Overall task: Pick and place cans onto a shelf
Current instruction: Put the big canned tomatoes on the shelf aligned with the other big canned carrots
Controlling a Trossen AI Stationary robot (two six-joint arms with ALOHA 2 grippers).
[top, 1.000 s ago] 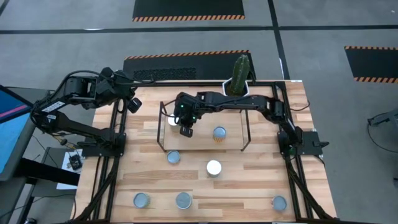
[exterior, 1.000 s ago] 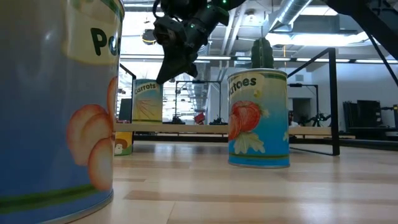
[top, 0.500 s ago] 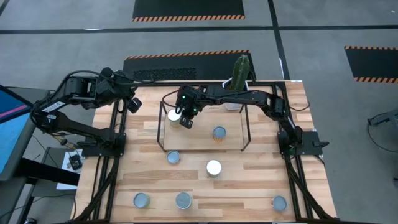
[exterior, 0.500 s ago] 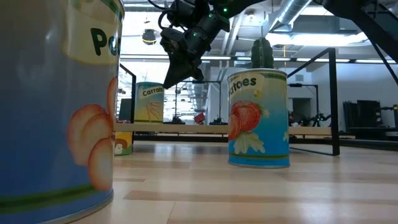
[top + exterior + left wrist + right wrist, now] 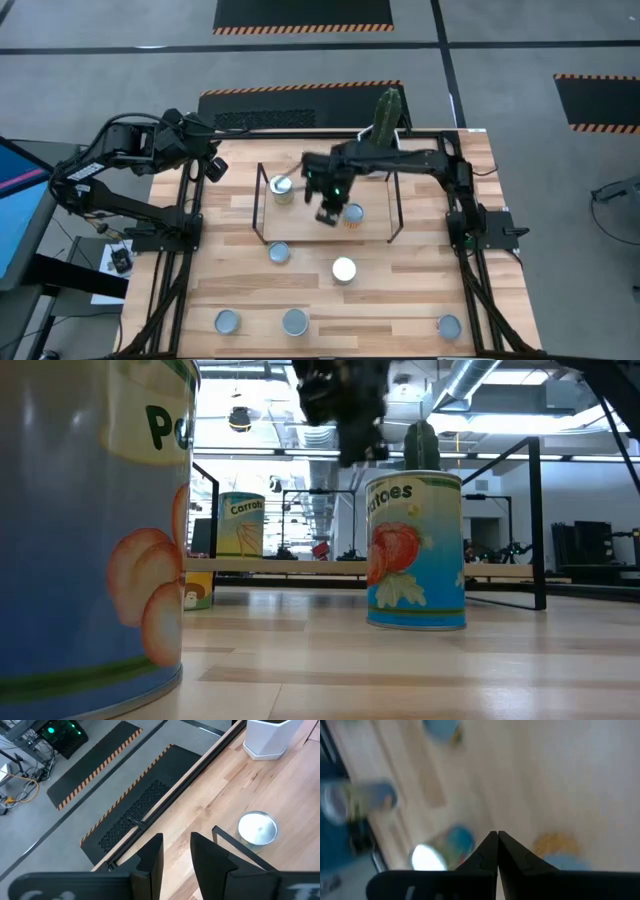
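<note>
Cans: one small cylindrical tin with a white top and a yellow-green "Carrots" label (image 5: 282, 187) stands on the shelf's board at its left end; a blue-topped, tan-sided tin (image 5: 352, 213) sits on the shelf near its front edge; two more, blue-grey (image 5: 279, 252) and white-topped (image 5: 344, 269), stand just in front of the shelf; three lie well in front of it.
Shelf: the low rack of thin black rods with a light wood board (image 5: 375, 232) has room free to the right of the carrot tin.
My right pincer (image 5: 327, 212): it hangs above the shelf's middle, fingers pressed together, holding nothing.
My left pincer (image 5: 175, 855): parked well left of the shelf, slightly open, empty.
Step in hand: I judge it is fetching another tin.
How to do it well: spread my fingers before descending, come straight down over the tin's top, and keep clear of the shelf's rods.
</note>
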